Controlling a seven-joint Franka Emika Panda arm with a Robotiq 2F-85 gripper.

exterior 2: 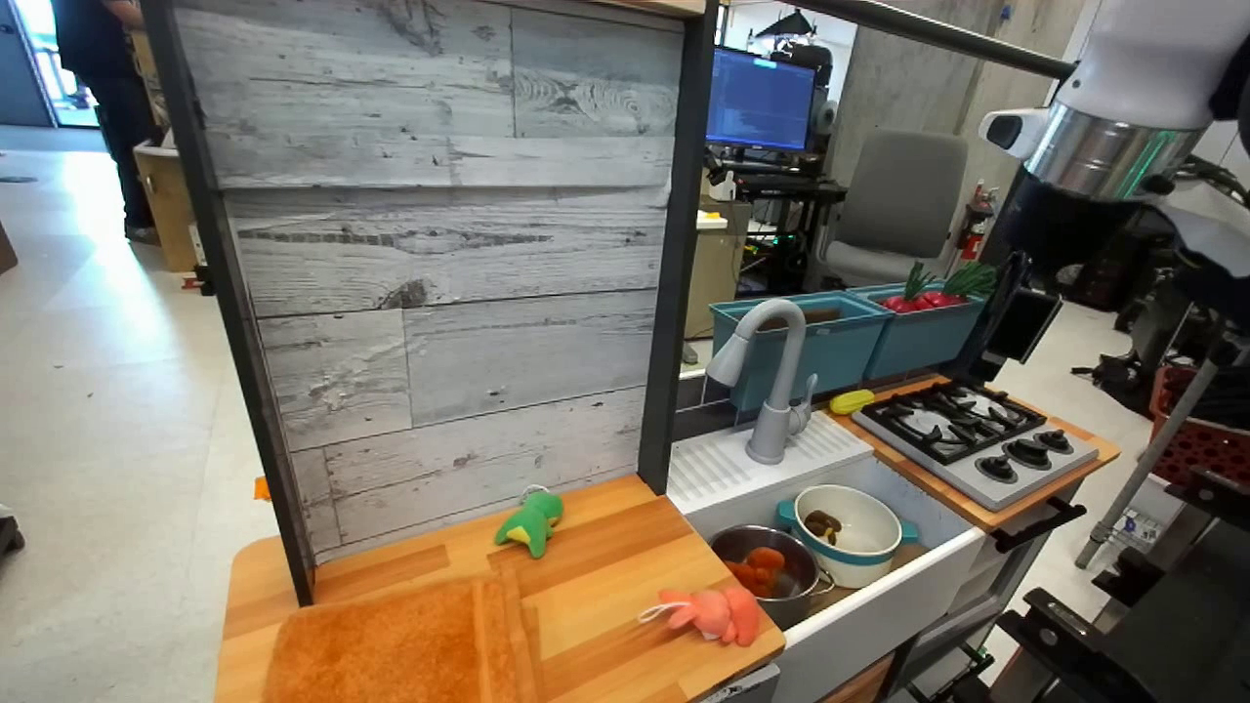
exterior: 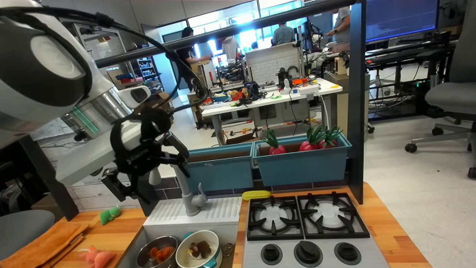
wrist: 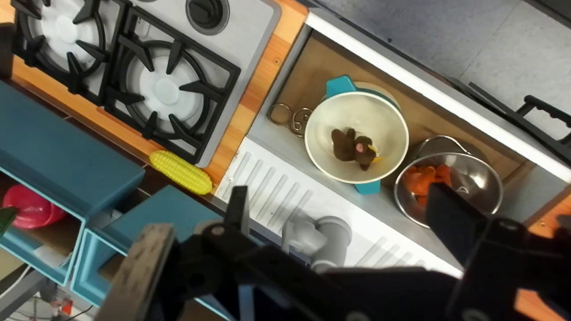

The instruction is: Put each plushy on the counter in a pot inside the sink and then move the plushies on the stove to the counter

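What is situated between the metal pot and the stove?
In the wrist view: the cream-white pot, two metal rings, the sink wall and a strip of counter.

I can see the white arm (exterior: 48,63) looming upper left in an exterior view, its silver wrist (exterior: 97,113) angled down rightward, the gripper (exterior: 158,180) hanging left of centre. In the wrist view its fingers (wrist: 453,218) stand wide apart along the lower half.

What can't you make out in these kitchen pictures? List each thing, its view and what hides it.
Metal pot: part of its rim; wrist view, behind one of the fingers.
Orange cloth: one end; both exterior views, cut off by the picture's edge.
Screen: its writing; both exterior views, too small to read.
Robot arm: its rear part; both exterior views, cut off by edges.
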